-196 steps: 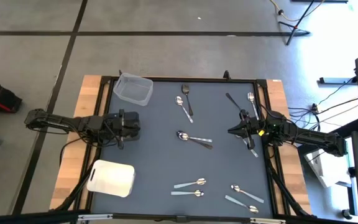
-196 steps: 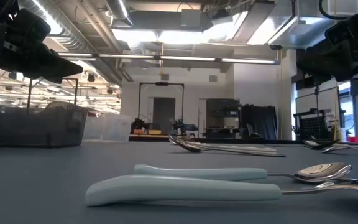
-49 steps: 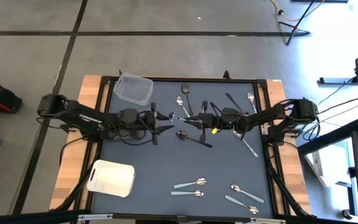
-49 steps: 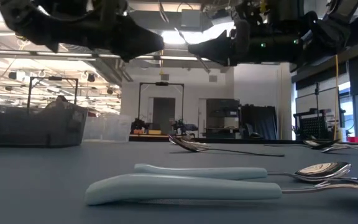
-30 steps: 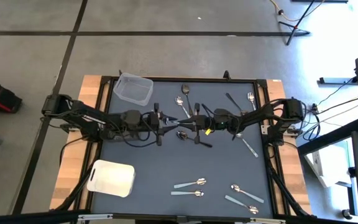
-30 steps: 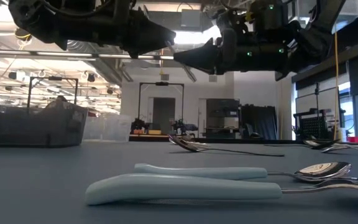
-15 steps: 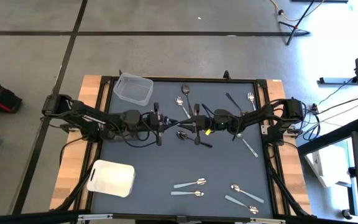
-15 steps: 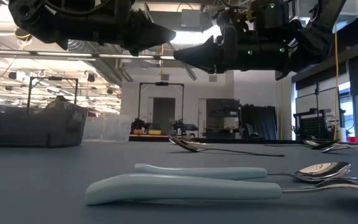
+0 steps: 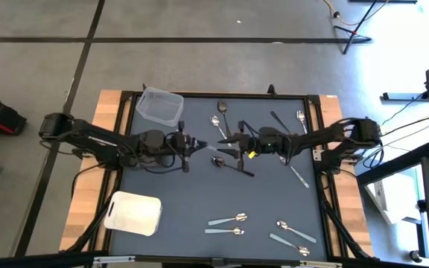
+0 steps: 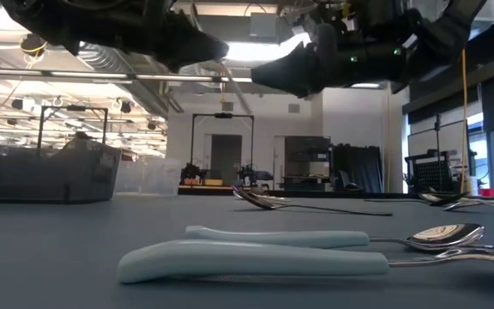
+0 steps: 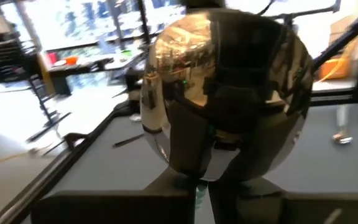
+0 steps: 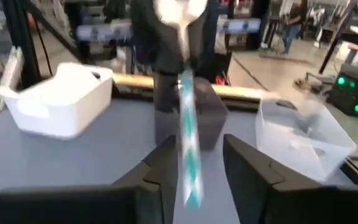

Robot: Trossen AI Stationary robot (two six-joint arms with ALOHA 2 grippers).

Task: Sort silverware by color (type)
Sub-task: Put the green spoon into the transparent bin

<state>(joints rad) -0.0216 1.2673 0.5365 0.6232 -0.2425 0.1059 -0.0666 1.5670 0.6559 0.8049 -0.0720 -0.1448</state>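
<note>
The light-handled spoon (image 9: 208,148) hangs in the air over the middle of the table (image 9: 199,201), my left gripper (image 9: 194,143) clamped on it, while my right gripper (image 9: 224,144) stands open beside its handle.

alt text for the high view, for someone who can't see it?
Seen from above, the left gripper and right gripper meet over the middle of a dark table, a spoon spanning between them: the left is shut on it, the right open. More spoons lie scattered; a clear tub and white tray sit at the left.
</note>
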